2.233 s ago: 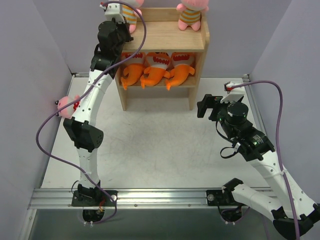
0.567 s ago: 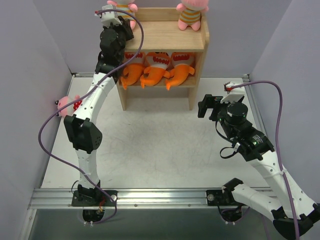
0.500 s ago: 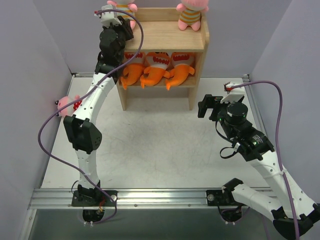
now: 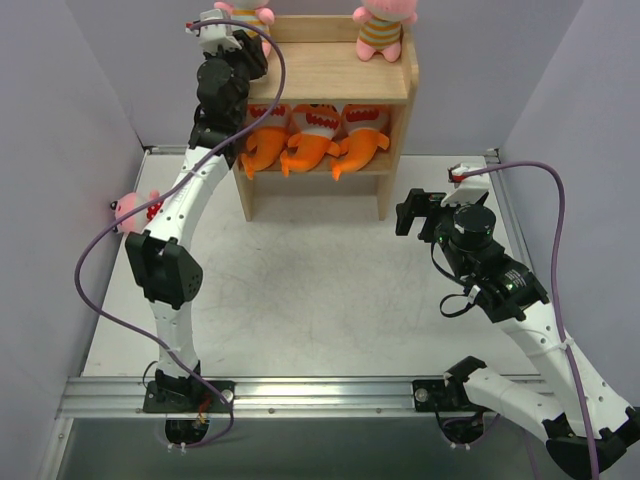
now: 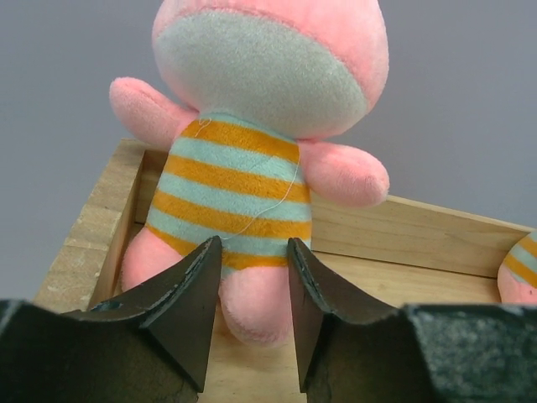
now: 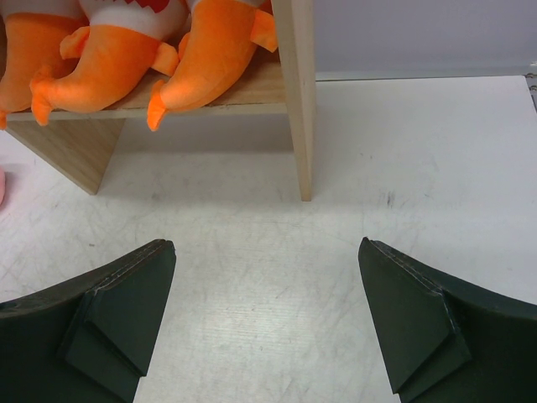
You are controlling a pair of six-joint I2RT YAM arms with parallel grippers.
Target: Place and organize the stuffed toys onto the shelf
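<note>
The wooden shelf (image 4: pixel 330 75) stands at the back of the table. Three orange fish toys (image 4: pixel 310 140) lie side by side on its middle tier and show in the right wrist view (image 6: pixel 109 59). A pink striped doll (image 4: pixel 382 28) sits on the top tier at the right. My left gripper (image 4: pixel 248 40) is at the top tier's left end. Its jaws (image 5: pixel 254 243) are opening at the leg of a second striped doll (image 5: pixel 243 176), which sits upright on the wood. The pink polka-dot doll (image 4: pixel 130 210) lies on the table at the left wall, partly hidden by my left arm. My right gripper (image 4: pixel 410 215) is open and empty above the table.
The shelf's raised rim (image 5: pixel 403 231) runs behind the doll at my left gripper. The other striped doll's edge (image 5: pixel 520 269) shows at the right. Grey walls close in the table on the left, right and back. A metal rail (image 4: pixel 320 395) runs along the near edge.
My left arm has moved only a little, and its jaws have started to open at the striped doll. In the last half second my left gripper has moved only slightly. The right arm is still.
</note>
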